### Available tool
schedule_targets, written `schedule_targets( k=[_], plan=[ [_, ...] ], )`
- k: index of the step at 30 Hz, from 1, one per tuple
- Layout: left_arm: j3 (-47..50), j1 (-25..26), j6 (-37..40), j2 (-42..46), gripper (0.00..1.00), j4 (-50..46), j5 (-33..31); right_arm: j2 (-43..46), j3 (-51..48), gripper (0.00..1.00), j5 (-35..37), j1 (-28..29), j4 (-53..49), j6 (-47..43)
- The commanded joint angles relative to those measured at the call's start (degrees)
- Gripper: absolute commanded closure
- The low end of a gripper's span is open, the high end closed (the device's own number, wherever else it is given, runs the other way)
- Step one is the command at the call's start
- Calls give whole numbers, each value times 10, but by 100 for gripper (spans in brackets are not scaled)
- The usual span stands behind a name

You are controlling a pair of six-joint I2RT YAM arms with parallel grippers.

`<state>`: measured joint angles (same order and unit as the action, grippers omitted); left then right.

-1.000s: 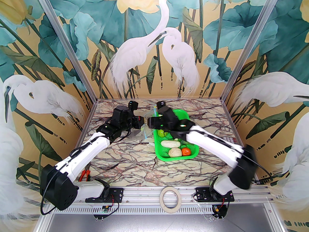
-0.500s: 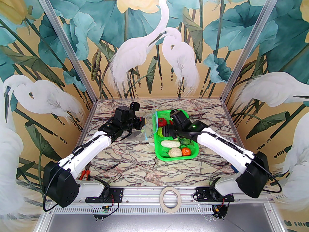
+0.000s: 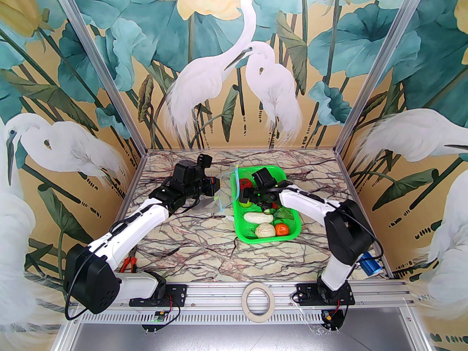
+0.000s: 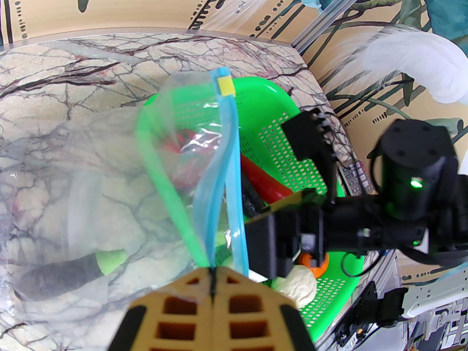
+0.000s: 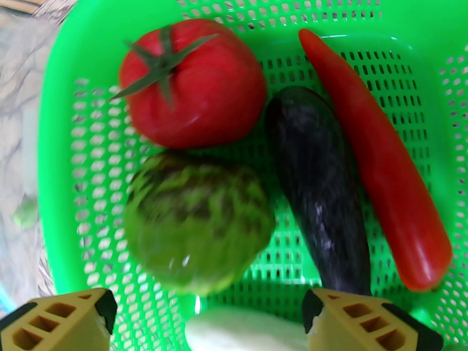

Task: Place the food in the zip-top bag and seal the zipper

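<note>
My left gripper point(image 4: 212, 274) is shut on the mouth edge of the clear zip-top bag point(image 4: 109, 181) and holds it up beside the basket. The light-blue zipper point(image 4: 228, 159) stands open, its yellow slider point(image 4: 225, 84) at the far end. A dark eggplant point(image 4: 62, 274) lies inside the bag. My right gripper point(image 5: 208, 311) hangs open over the green mesh basket point(image 5: 58, 123), above a green apple point(image 5: 197, 229). Around the apple lie a red tomato point(image 5: 193, 82), another eggplant point(image 5: 318, 203), a red chili point(image 5: 376, 159) and a white gourd point(image 5: 245, 331).
In the basket's near end point(image 3: 241, 232) sit a pale cabbage point(image 3: 265, 230), an orange point(image 3: 282, 229) and a leafy green point(image 3: 287, 214). Red-handled pliers point(image 3: 128, 263) lie front left. A tape roll point(image 3: 257, 300) rests on the front rail, and a blue cylinder point(image 3: 371, 263) lies front right.
My right arm has swung from the bag's mouth to above the basket's far end, and its jaws have spread wider. The left gripper still holds the bag in the same place.
</note>
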<state>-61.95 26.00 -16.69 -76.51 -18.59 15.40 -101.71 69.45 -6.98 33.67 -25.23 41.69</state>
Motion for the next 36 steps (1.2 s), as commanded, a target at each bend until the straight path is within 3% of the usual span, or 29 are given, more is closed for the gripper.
schedule_targets(
  k=[1,19,21,29,36],
  plan=[
    [2,2,13,15,100,-7,3,-10,4,8,-21,-1,45,31],
    [5,2,13,18,100,-3,5,-71,18,12,-18,-4,55,57],
    [5,2,15,18,100,-4,5,-77,20,16,-21,-4,57,57],
    [5,2,13,19,100,-6,5,-47,1,52,-10,-4,69,55],
    [3,2,12,13,100,-5,9,25,-18,64,37,-5,59,32]
  ],
)
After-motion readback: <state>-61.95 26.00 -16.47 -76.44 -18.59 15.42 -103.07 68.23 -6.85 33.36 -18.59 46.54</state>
